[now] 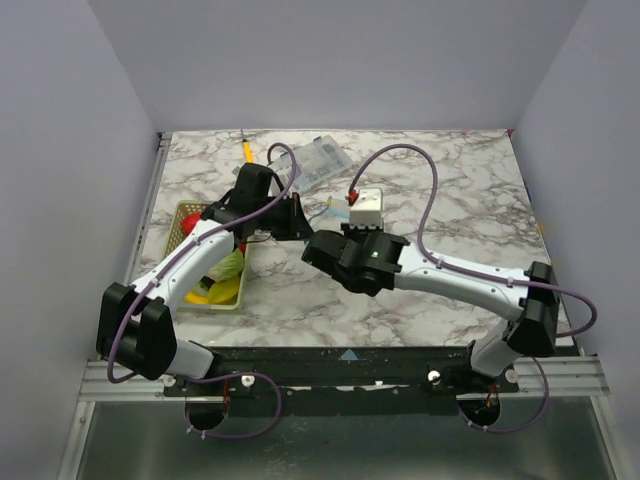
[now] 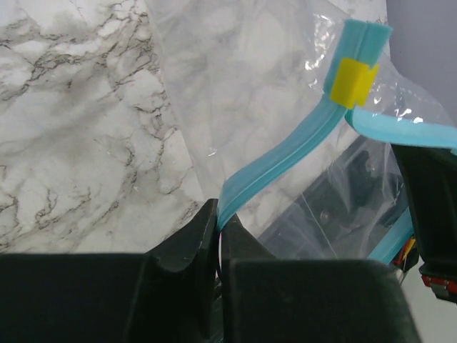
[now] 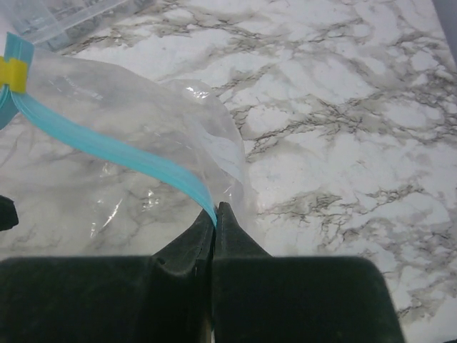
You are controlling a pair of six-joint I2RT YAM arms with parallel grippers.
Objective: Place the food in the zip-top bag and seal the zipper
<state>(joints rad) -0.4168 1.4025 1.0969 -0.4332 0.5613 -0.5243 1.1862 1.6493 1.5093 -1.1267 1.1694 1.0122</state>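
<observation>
The zip-top bag [image 2: 243, 86] is clear and crinkly, held up between my two grippers over the marble table. Its light blue zipper [image 2: 285, 153] carries a yellow slider [image 2: 352, 81]. My left gripper [image 2: 219, 218] is shut on one stretch of the zipper strip. My right gripper [image 3: 216, 211] is shut on the zipper [image 3: 114, 148] at another spot, with the yellow slider [image 3: 13, 73] far along the strip. No food shows inside the bag [image 3: 136, 107]. The food [image 1: 228, 270], green and yellow pieces, lies in a basket at the left, partly hidden under my left arm.
The yellow-green basket [image 1: 186, 212] stands at the table's left edge. A rigid clear compartment box [image 1: 322, 160] sits behind the bag, and an orange-handled tool [image 1: 246, 151] lies near the back. Grey walls close in the table on three sides.
</observation>
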